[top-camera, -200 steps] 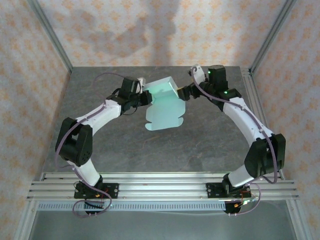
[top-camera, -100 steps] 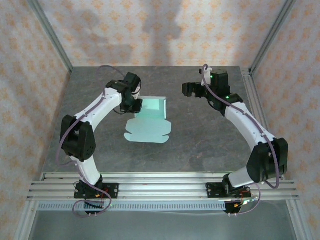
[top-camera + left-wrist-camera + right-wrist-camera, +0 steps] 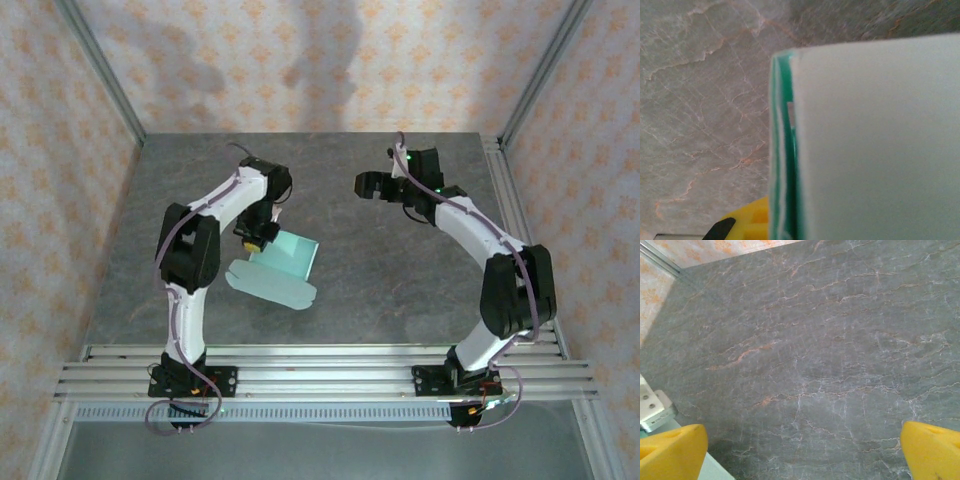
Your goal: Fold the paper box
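The grey marbled table (image 3: 400, 290) takes the middle of the top view, with the left arm (image 3: 200, 230) bent in from the lower left and the right arm (image 3: 480, 230) curving in from the lower right. The box (image 3: 282, 268) lies left of centre, just below the left arm's wrist. It is a pale mint open tray with raised walls and the part with rounded flaps spread flat toward the lower left. We judge the fold well along: the walls stand, but no lid flap is tucked and nothing is closed, so mainly the lid is left to fold. It is already an open container, since it encloses a space, and we see nothing on or in it. The left gripper (image 3: 257, 236) is clenched on the box's upper left edge. In the left wrist view the box stands close on the right of the frame, its doubled edge with a green line running top to bottom above a yellow fingertip (image 3: 747, 225). The right gripper (image 3: 362, 186) hangs right of centre, well apart from the box, released and holding nothing. In the right wrist view its yellow pads (image 3: 670, 452) sit in the two bottom corners with bare table between them.
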Controlling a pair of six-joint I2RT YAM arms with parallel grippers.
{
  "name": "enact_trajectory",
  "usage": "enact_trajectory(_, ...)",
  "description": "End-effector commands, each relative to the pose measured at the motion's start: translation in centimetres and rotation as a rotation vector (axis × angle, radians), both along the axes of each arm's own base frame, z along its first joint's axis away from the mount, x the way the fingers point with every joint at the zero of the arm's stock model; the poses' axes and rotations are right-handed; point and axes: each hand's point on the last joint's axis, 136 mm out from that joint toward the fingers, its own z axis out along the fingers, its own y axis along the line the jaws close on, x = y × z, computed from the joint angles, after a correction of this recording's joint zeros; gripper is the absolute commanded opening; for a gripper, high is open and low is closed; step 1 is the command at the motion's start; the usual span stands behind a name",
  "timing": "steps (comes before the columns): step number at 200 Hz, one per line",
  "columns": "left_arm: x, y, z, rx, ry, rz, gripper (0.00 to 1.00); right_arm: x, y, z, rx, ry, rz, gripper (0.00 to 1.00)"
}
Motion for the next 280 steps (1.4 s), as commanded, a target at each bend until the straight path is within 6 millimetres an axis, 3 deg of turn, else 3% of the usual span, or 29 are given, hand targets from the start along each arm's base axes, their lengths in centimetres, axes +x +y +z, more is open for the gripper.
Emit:
enact_trajectory(1,-1.1,0.7,0.9,0.058,0.076,-0.066,0.01,-0.2,0.7,0.4,0.004,-0.022,0.027,0.99)
enact_trajectory(46,-0.4,0.9,-0.6,0.116,0.129,-0.086,0.0,-0.5,0.0,-0.1,-0.04,-0.034,0.02,0.99)
enact_trajectory(75,-0.1,0.6,-0.7,0.123,0.128,-0.095,0.15,-0.6,0.2,-0.6,-0.04,-0.026,0.032,1.0)
enact_trajectory(109,0.7,0.2,-0.1,0.107,0.078,-0.092,0.2,-0.6,0.5,-0.5,-0.04,-0.031,0.042,1.0)
enact_trajectory(122,1.0,-0.2,0.3,0.08,0.056,-0.088,0.29,-0.6,0.6,-0.6,-0.044,-0.028,0.047,0.99)
enact_trajectory(160,1.1,-0.2,0.5,0.083,0.03,-0.087,0.32,-1.1,1.1,-0.6,-0.049,-0.027,0.062,0.99)
enact_trajectory(176,2.0,-0.5,1.9,0.05,-0.065,-0.066,0.36,-1.5,1.7,-0.4,-0.067,-0.044,0.09,0.99)
enact_trajectory(196,4.0,-0.7,4.9,-0.022,-0.258,0.011,0.6,-2.2,2.9,-0.4,-0.095,-0.068,0.143,0.99)
enact_trajectory(222,5.8,0.1,9.6,-0.143,-0.516,0.152,0.82,-3.0,4.9,-0.6,-0.122,-0.095,0.213,0.99)
enact_trajectory(248,5.2,0.9,13.3,-0.204,-0.656,0.201,0.97,-3.2,7.2,-1.6,-0.142,-0.082,0.254,0.99)
enact_trajectory(280,3.0,3.0,17.2,-0.205,-0.815,0.256,1.0,-3.9,10.8,-3.8,-0.17,-0.058,0.31,0.99)
